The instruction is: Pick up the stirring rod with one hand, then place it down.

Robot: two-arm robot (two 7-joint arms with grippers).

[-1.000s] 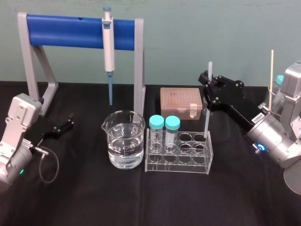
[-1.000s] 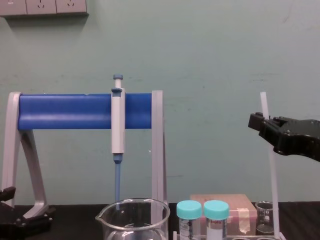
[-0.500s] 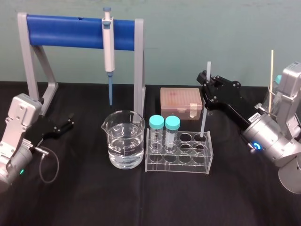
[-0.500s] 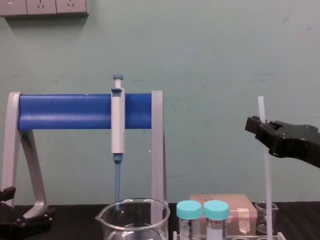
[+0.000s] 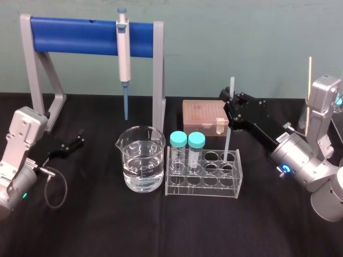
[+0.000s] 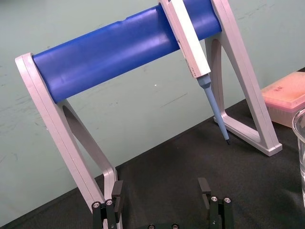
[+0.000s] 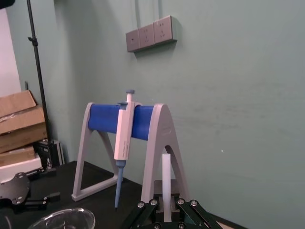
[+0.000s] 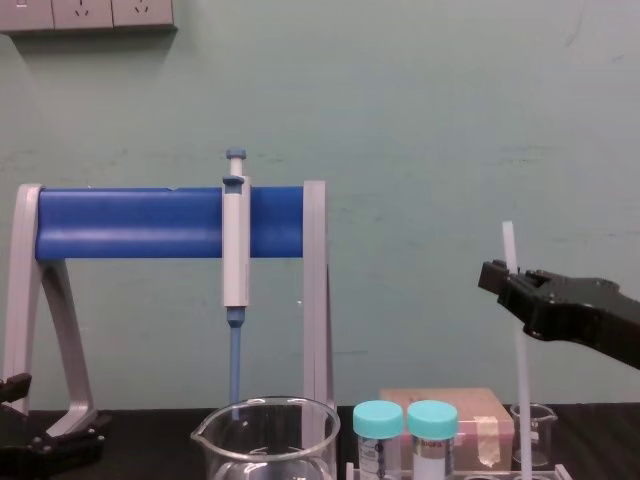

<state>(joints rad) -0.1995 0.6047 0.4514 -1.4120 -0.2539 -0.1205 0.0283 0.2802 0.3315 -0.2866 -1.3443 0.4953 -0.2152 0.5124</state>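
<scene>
The stirring rod [image 5: 227, 139] is a thin white translucent stick held nearly upright. My right gripper [image 5: 229, 105] is shut on its upper part. Its lower end dips into the back right hole of the clear tube rack [image 5: 202, 182]. In the chest view the rod [image 8: 520, 400] passes down through the black right gripper [image 8: 508, 282]. In the right wrist view the rod [image 7: 166, 176] rises between the fingers of the right gripper [image 7: 166, 211]. My left gripper [image 5: 78, 140] rests at the table's left, and the left wrist view shows this gripper [image 6: 162, 200] open with nothing between its fingers.
A glass beaker [image 5: 141, 160] of water stands left of the rack, which holds two teal-capped tubes [image 5: 187, 143]. A pink tip box [image 5: 206, 118] lies behind it. The blue-barred stand [image 5: 91, 35] carries a pipette [image 5: 123, 53]. A thin wooden stick [image 5: 309, 96] stands at the far right.
My right gripper has moved left and down with the rod still in it, and the rod's lower end has sunk toward the rack. The left arm has stayed still.
</scene>
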